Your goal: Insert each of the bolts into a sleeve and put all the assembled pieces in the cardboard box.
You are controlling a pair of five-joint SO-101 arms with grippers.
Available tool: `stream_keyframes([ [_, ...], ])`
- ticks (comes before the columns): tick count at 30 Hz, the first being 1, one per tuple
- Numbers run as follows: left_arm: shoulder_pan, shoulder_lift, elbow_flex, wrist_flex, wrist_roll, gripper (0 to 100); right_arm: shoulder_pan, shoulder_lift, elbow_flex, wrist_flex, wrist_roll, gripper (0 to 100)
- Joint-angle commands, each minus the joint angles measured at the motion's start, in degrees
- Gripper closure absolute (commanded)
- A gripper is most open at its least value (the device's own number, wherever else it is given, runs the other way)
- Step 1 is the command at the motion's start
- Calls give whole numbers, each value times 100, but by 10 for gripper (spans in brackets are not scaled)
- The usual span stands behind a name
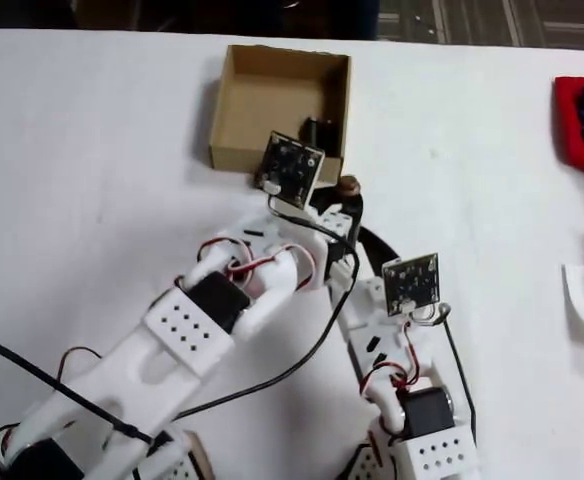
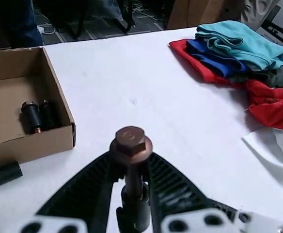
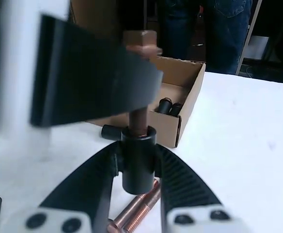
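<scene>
As you look down from the high view: the cardboard box (image 1: pixel 234 110) sits at upper centre of the white table (image 1: pixel 92 150), with the assembled pieces (image 1: pixel 319 130) a dark shape in its right-hand corner.
High view, bolt: the bolt (image 1: pixel 349 185) shows its brown head just below the box's lower right corner, at the tip of the arm coming in from the lower left.
Left wrist view, grip: the left gripper (image 2: pixel 131 162) has its fingers clamped on the bolt just under the hex head, low in the centre; the shank runs down into the sleeve (image 2: pixel 136 213).
Left wrist view, box: at the left edge you see two assembled pieces side by side against the near wall; a loose sleeve (image 2: pixel 1 174) lies outside at lower left.
Left wrist view, background: folded cloths (image 2: pixel 238 48) are piled at upper right.
Right wrist view, grip: the right gripper (image 3: pixel 137 158) is closed on the upright sleeve, low centre; most of the shank stands above its rim.
Right wrist view, leftovers: loose bolts (image 3: pixel 136 211), two as far as you can tell, lie at bottom centre.
Progress: you appear to be mid-task, with two pieces boxed, one insertion only partly seated, and several parts left to pair.
</scene>
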Motion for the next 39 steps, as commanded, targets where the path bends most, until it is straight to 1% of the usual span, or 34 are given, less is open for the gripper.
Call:
stream_keyframes([
  [1,-105,-62,-84,246,-26,972,4,-119,-26,-145,53,978],
  [4,-105,-62,-84,387,-26,972,4,-119,-26,-145,53,978],
  [10,-114,-167,-75,396,-26,959,4,-119,-26,-127,53,978],
  [13,-114,-387,-40,466,-26,879,4,-119,-26,-127,53,978],
  [15,-114,-519,-66,765,-26,810,4,-119,-26,-127,53,978],
  [17,-114,-633,-66,1073,-26,762,4,-119,-26,-127,53,978],
  [19,-158,-756,-48,1327,-26,743,4,-119,-26,-127,53,978],
  [22,-431,-1002,-48,1495,-26,744,4,-119,-26,-127,53,978],
  [27,-1371,-1688,-66,1495,-26,744,48,-101,97,-110,53,978],
  [30,-2259,-1978,-22,1547,-26,745,356,-101,97,4,-35,978],
  [33,-3130,-1996,163,1916,-18,745,681,-84,97,22,-791,978],
  [35,-3648,-1996,532,2180,-26,745,734,-84,88,127,-1275,979],
  [37,-4176,-1996,1086,2312,-44,742,690,-66,0,409,-1442,979],
  [38,-4404,-1996,1411,2268,-202,742,629,-66,-70,585,-1442,979],
  [39,-4607,-1996,1736,2180,-527,741,541,-66,-167,778,-1442,979],
])
